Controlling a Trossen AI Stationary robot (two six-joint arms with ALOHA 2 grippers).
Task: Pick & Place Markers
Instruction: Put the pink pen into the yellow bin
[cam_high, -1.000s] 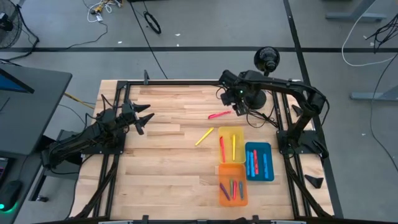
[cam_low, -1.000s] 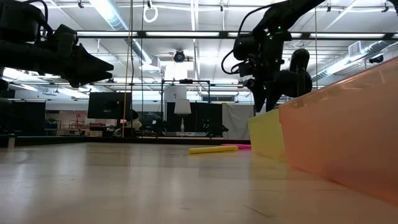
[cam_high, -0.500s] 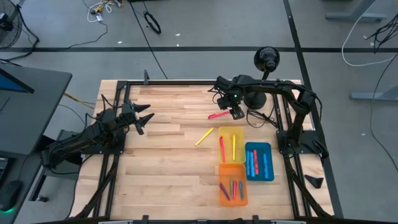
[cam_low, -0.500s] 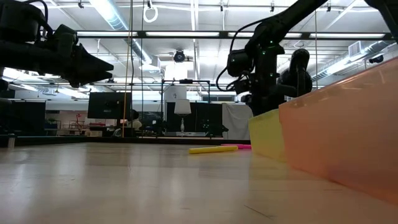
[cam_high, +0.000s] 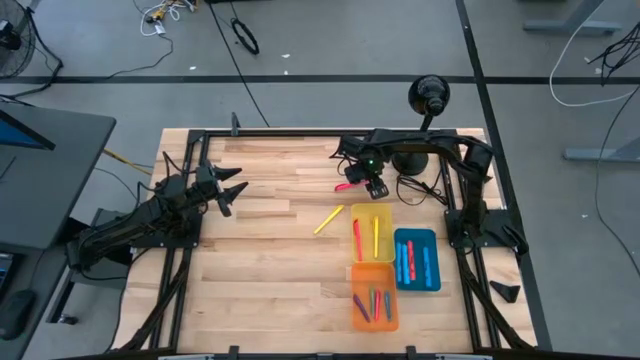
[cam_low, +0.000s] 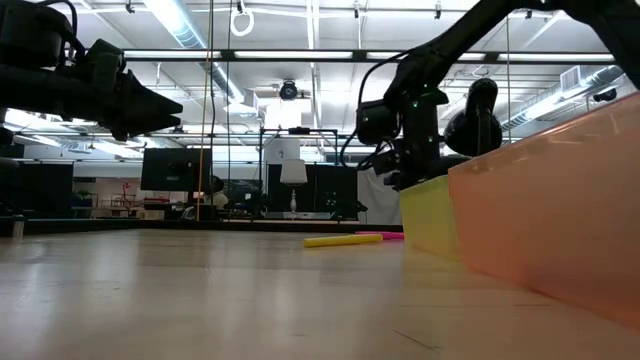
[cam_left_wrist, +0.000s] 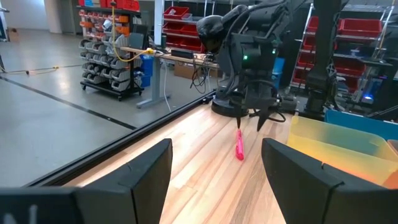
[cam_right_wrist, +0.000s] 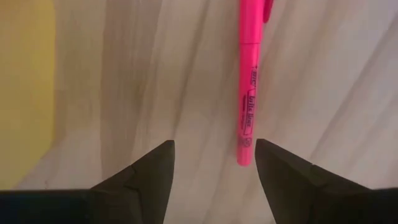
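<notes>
1. The right gripper (cam_high: 372, 186) hangs just above the table (cam_high: 260, 270) with its fingers (cam_right_wrist: 152, 171) spread apart and nothing between them, just off the far edge of the yellow tray (cam_high: 385, 212).
2. A pink marker (cam_right_wrist: 249, 93) lies flat on the wood right under that gripper; in the right wrist view its near end sits close to one fingertip without being gripped. From above it shows on the far side of the yellow tray (cam_high: 347, 186).
3. A yellow marker (cam_high: 328, 220) lies loose on the table beside the yellow tray, on the side toward the left arm.
4. Inside the yellow tray lie a red marker (cam_high: 356, 238) and another yellow marker (cam_high: 376, 235).
5. The blue tray (cam_high: 418, 282) touches the yellow tray's side away from the left arm and holds red and blue markers (cam_high: 410, 258).
6. The orange tray (cam_high: 372, 324) sits against the yellow tray's near edge, with several mixed-colour markers (cam_high: 372, 300) in it.
7. The left gripper (cam_high: 232, 190) waits well away from the yellow tray, raised off the table, fingers parted and empty.
</notes>
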